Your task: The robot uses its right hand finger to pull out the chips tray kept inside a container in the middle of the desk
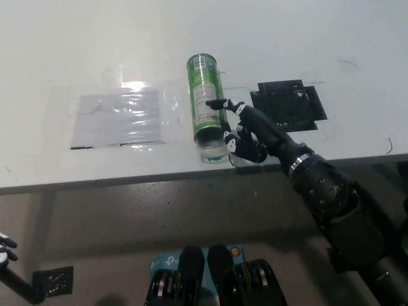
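Reaching in from lower right, right hand (245,132) is held w/ fingers spread, empty, beside the lying green can (207,108); left hand (6,247) barely seen at bottom left, state can't be told.

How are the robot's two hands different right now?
The black right hand is up on the desk, beside the open end of the green container; the white left hand rests low at the picture's lower-left edge, off the desk. The right hand shows whole, one finger extended toward the container; the left hand is barely visible.
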